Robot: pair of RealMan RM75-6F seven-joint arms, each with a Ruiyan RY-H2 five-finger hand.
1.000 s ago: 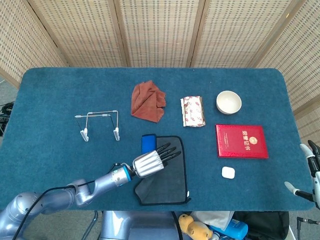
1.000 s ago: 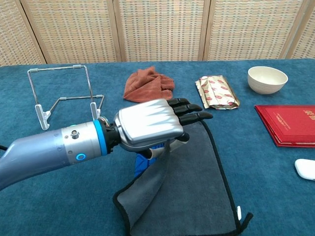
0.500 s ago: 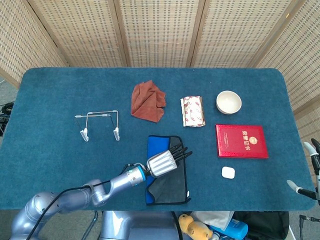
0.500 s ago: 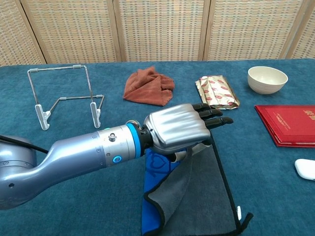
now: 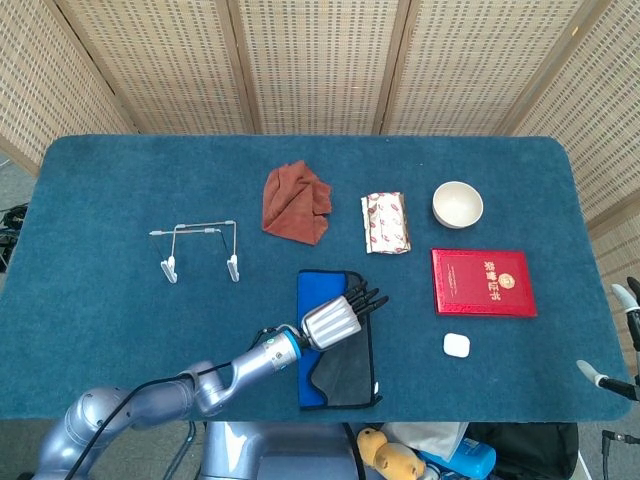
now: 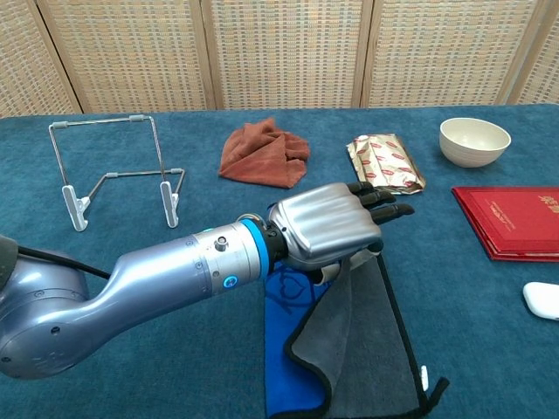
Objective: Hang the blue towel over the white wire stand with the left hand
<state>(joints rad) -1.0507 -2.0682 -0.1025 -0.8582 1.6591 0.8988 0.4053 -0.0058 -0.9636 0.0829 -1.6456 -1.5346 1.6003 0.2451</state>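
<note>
The towel [image 5: 312,335] lies at the table's front centre, blue on one face and grey with black trim on the other. My left hand [image 5: 335,318] hovers over it and pinches its left edge from beneath. In the chest view the grey flap [image 6: 336,349] hangs folded below the left hand [image 6: 336,223], baring a blue strip [image 6: 281,358]. The white wire stand [image 5: 233,267] stands upright to the left, well apart from the hand; its near clip [image 6: 170,205] shows in the chest view. Only slivers of my right hand [image 5: 622,300] show at the far right edge, fingers apart, nothing in them.
Behind the towel lie a rust-red cloth [image 5: 295,203] and a red-and-white packet [image 5: 385,222]. A white bowl [image 5: 457,204], a red booklet [image 5: 483,282] and a small white pad [image 5: 456,345] are on the right.
My left hand has moved right, drawing the towel's left edge with it. The grey side has folded over and more of the blue side is bared.
</note>
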